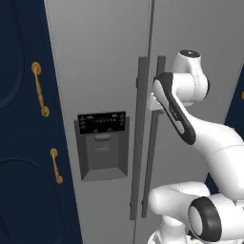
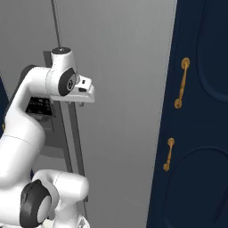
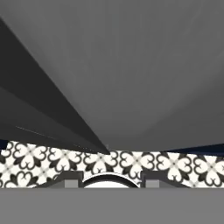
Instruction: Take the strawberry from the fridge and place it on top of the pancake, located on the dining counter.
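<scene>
The fridge (image 1: 105, 71) stood shut, its two dark handles (image 1: 147, 138) on either side of the door seam; the hand (image 2: 82, 103) sat closed against the right handle, gripping it as far as visible; patterned floor (image 3: 131, 164) lay below.

The fridge (image 1: 105, 62) is showing light grey, its long handles (image 1: 139, 143) dark grey and its dispenser panel (image 1: 102, 123) black. The cabinets (image 2: 200, 133) beside it are showing navy with gold handles (image 2: 181, 83). The floor (image 3: 175, 166) is showing a black-and-white, perhaps floral, tile pattern.
</scene>
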Robot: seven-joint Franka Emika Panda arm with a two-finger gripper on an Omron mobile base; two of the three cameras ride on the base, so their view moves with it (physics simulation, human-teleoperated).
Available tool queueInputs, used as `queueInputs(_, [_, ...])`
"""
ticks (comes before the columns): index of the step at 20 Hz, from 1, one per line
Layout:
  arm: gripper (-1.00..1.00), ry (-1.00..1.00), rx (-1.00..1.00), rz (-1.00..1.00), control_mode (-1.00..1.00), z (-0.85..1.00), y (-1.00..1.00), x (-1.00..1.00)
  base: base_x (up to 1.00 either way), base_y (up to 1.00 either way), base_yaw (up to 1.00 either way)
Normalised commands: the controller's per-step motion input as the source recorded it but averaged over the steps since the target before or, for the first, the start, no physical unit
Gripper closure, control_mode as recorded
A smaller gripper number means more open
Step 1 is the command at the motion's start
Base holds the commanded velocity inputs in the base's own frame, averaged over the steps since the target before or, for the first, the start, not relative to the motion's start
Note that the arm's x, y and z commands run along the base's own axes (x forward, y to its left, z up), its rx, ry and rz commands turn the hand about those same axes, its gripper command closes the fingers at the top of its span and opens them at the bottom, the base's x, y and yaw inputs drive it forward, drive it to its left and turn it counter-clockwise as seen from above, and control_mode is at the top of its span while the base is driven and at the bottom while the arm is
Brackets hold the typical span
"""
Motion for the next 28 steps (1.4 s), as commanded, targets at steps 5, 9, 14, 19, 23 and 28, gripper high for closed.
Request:
queueInputs(5, [-1.0,0.0,0.0,0.0,1.0,0.0,0.0,0.0,-0.05,0.0,0.0])
queueInputs(9, [-1.0,0.0,0.0,0.0,1.0,0.0,0.0,0.0,-0.48,0.04,-0.01])
queueInputs(14, [-1.0,0.0,0.0,0.0,1.0,0.0,0.0,0.0,-0.12,0.53,-0.12])
queueInputs(19, [-1.0,0.0,0.0,0.0,1.0,0.0,0.0,0.0,-0.2,0.18,-0.14])
queueInputs(23, [-1.0,0.0,0.0,0.0,1.0,0.0,0.0,0.0,-0.63,0.04,-0.05])
queueInputs(28, [-1.0,0.0,0.0,0.0,1.0,0.0,0.0,0.0,-0.64,0.23,-0.01])
